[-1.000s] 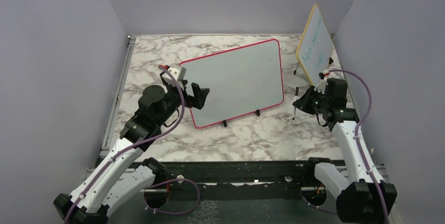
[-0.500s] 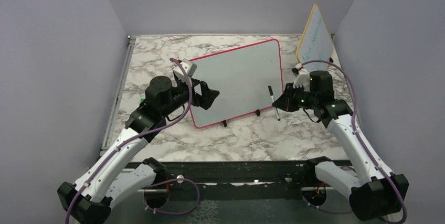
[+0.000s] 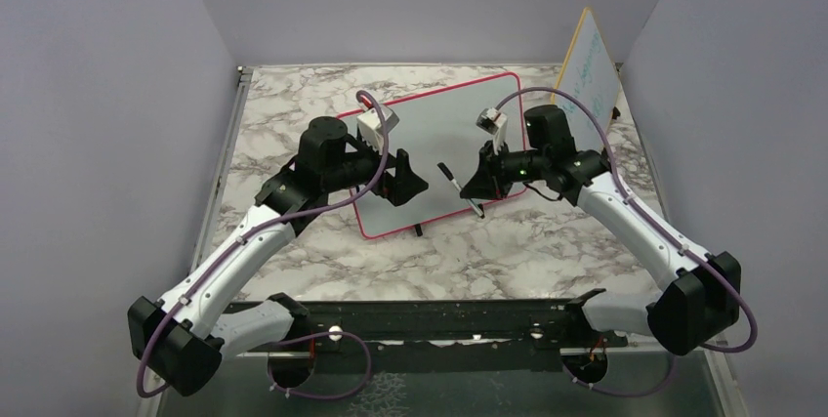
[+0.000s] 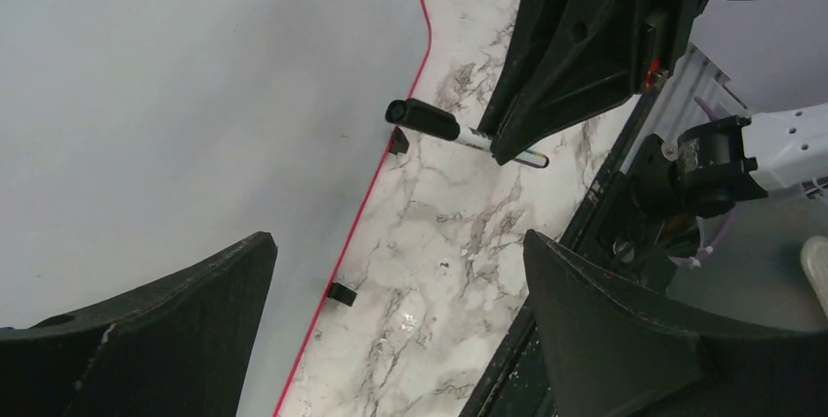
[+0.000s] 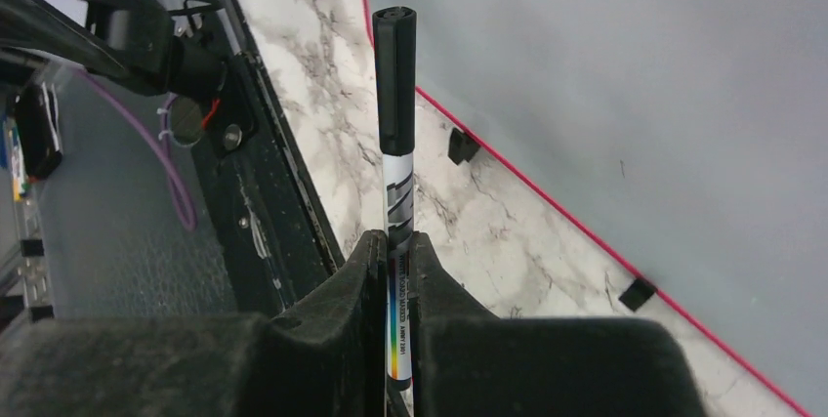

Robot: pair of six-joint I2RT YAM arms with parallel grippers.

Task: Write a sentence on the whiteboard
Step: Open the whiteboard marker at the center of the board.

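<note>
Pink-red edging is being shown around the whiteboard [image 3: 439, 134], which is being propped at a slant on its small black feet [image 4: 341, 291] near the middle of the marble tabletop [image 3: 283, 104], its face turned up toward both arms so that it can be reached for writing. No stroke of the sentence is being seen on it yet; the grey-white surface is blank in every view. Just in front of the board's lower edge a black marker [image 3: 455, 184] is being gripped by the right gripper [image 3: 478, 181], whose jaws are being pressed tight on the printed barrel, with the black cap [image 5: 394, 56] on and being pointed toward the other arm. This hold is judged to be offering the marker to the left gripper before writing is begun. The left gripper [image 3: 410, 181] is being held over the board's left part with its jaws spread wide and nothing between them, aimed at the capped end, which lies ahead of it and apart from its fingers [image 4: 195, 319]. Both arms are being stretched forward and bent inward, so that the wrists are being turned to face each other across the board. A smaller yellow-framed board [image 3: 584, 70] with teal writing is being left standing at the far right edge, well apart.
</note>
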